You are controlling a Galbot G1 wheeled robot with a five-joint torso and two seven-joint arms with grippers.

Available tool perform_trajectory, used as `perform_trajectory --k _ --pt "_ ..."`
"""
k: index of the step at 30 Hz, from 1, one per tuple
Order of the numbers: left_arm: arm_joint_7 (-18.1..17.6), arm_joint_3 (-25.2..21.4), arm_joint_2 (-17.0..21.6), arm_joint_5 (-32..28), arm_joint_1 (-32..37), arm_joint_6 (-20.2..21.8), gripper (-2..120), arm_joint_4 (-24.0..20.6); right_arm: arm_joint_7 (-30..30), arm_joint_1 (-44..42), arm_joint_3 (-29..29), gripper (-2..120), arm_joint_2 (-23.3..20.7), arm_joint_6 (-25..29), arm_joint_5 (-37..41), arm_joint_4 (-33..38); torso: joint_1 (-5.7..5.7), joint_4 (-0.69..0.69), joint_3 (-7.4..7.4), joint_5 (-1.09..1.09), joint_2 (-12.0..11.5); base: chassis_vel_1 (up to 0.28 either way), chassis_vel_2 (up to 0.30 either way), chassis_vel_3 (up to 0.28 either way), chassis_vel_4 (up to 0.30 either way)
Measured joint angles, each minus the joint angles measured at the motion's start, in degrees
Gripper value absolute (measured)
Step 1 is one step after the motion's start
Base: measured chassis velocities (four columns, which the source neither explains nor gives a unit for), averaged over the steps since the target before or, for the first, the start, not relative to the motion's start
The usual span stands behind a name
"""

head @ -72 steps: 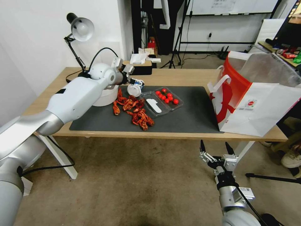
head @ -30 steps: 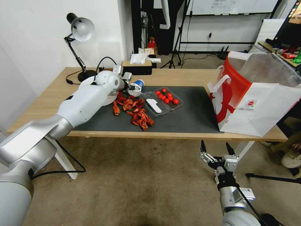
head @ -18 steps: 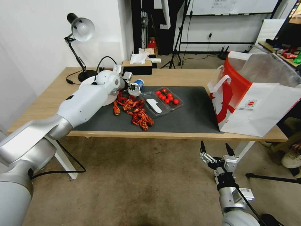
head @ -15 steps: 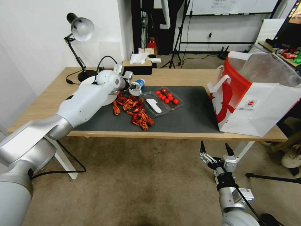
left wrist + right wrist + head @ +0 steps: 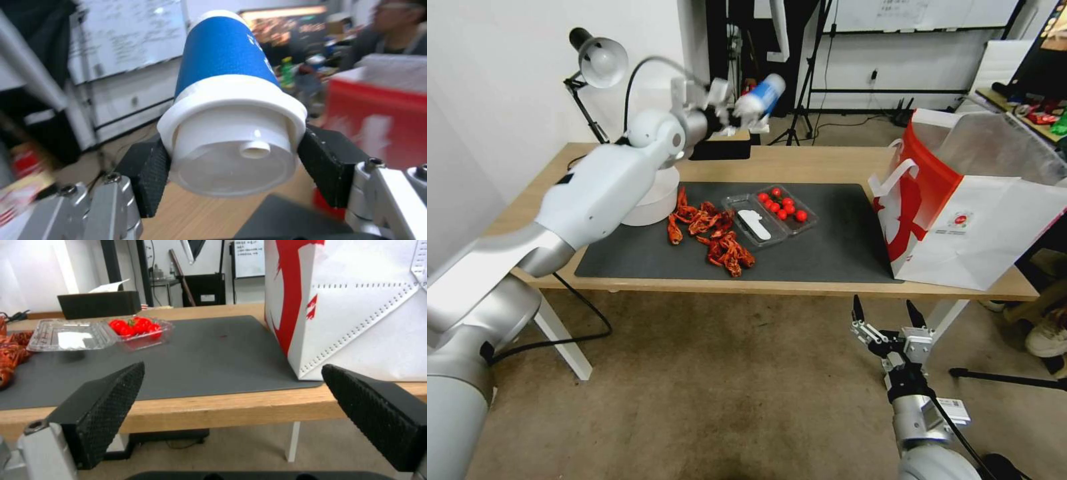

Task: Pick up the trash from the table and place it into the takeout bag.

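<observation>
Long light-wood desk (image 5: pixel 820 163) with dark grey mat across mid-frame; large white-and-red paper takeout bag (image 5: pixel 960 213) standing open at right. Left claw (image 5: pixel 730 115) raised at upper centre, clamped on lidded blue-and-white paper cup (image 5: pixel 759 97), held tilted well above the desk. Right claw (image 5: pixel 887 313) parked low at lower right, spread wide, holding nothing. Step in hand, judged: carrying the cup. Next: across to the right, over the bag's mouth, then release.
</observation>
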Motion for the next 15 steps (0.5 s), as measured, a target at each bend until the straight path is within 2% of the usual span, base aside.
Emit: perform_trajectory --k 5,9,10,12,13,15 --pt "1.54 1.25 -2.92 -0.19 -0.60 -1.47 65 -0.07 0.06 -0.46 0.27 100 0.03 0.00 -0.01 0.41 0.00 0.02 0.00 -0.01 0.00 0.000 0.000 0.000 0.000" --pt "5.09 3.11 -9.72 0.64 -2.76 -2.91 64 3.25 0.18 -1.13 0.79 100 0.02 -0.06 -0.19 0.98 0.01 -0.01 0.00 0.00 0.00 0.000 0.000 0.000 0.000" --pt "5.09 3.11 -9.72 0.64 -2.76 -2.91 64 3.25 0.18 -1.13 0.79 100 0.02 -0.06 -0.19 0.98 0.01 -0.01 0.00 0.00 0.00 0.000 0.000 0.000 0.000" --pt "5.80 4.22 -13.34 1.51 -3.71 -2.99 64 4.53 0.25 -1.16 0.81 100 0.01 -0.18 -0.31 1.25 0.02 -0.02 0.00 0.01 0.00 0.000 0.000 0.000 0.000" --pt "5.80 4.22 -13.34 1.51 -3.71 -2.99 64 4.53 0.25 -1.16 0.81 100 0.01 -0.18 -0.31 1.25 0.02 -0.02 0.00 0.01 0.00 0.000 0.000 0.000 0.000" --pt "6.14 5.20 -16.19 1.93 -4.42 -2.92 64 5.58 0.27 -1.14 0.67 100 0.26 -0.29 -0.69 1.27 0.01 -0.02 0.00 0.02 0.00 0.000 0.000 0.000 0.000"
